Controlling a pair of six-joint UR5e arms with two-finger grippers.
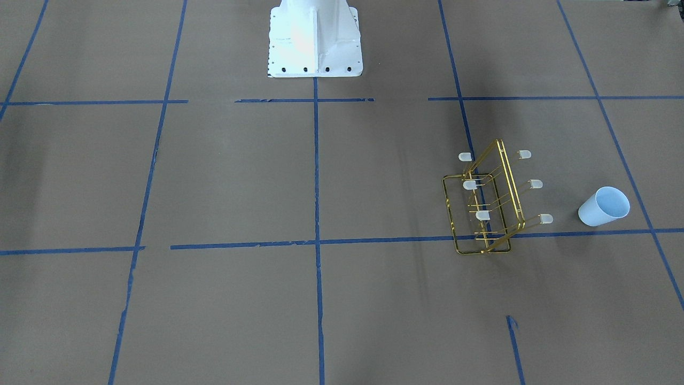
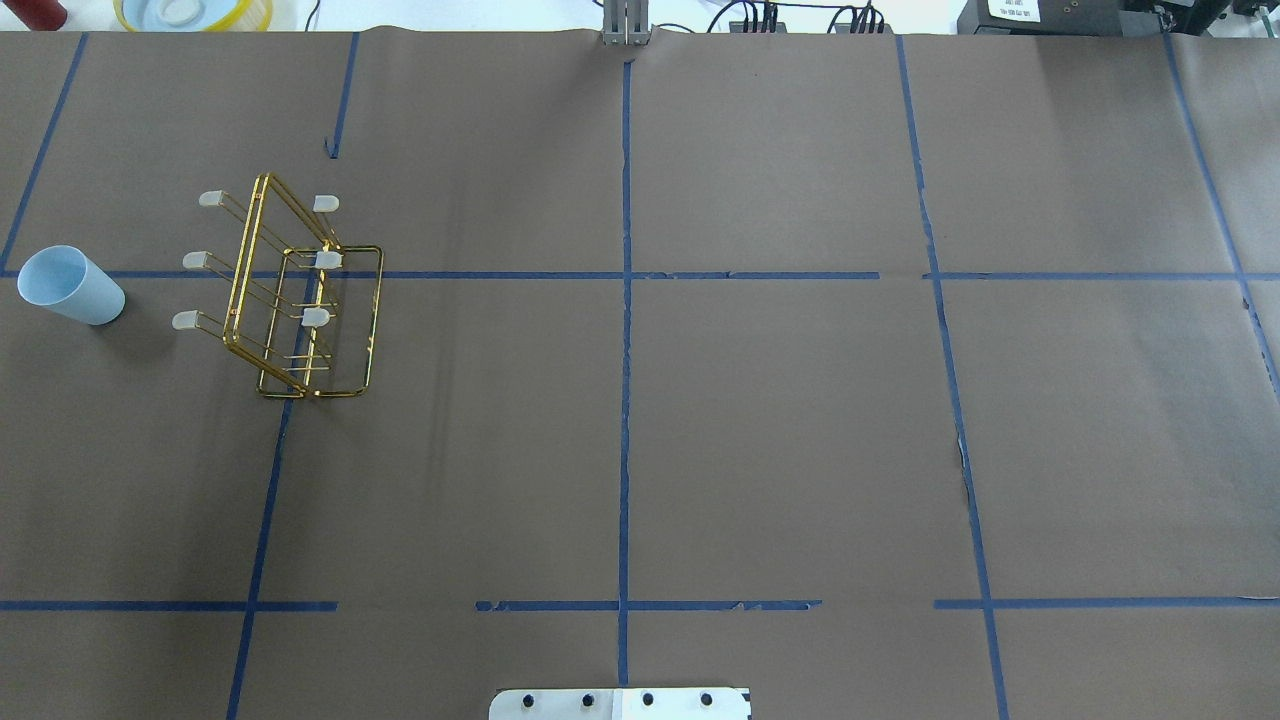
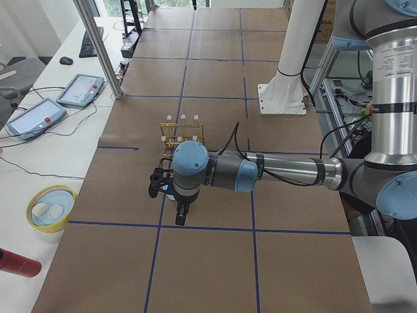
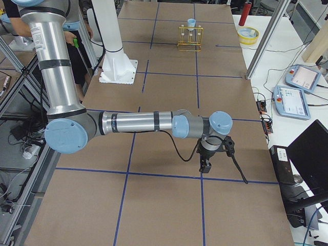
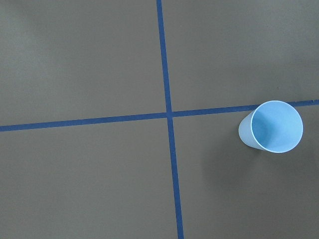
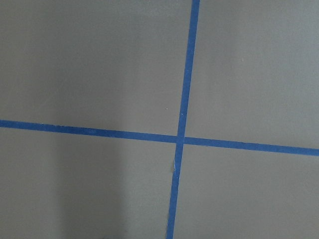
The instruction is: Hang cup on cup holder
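Note:
The pale blue cup stands upright, mouth up, on the brown table; it also shows in the overhead view and the left wrist view. The gold wire cup holder stands beside it, a short gap apart, with nothing on its prongs. My left gripper hangs above the table near the cup and points down. My right gripper hangs over bare table far from both. Both grippers show only in the side views, so I cannot tell whether they are open or shut.
The white robot pedestal stands at the table's robot side. Past the far edge are a yellow bowl and a red bottle. A metal post and control pendants stand on the operators' side.

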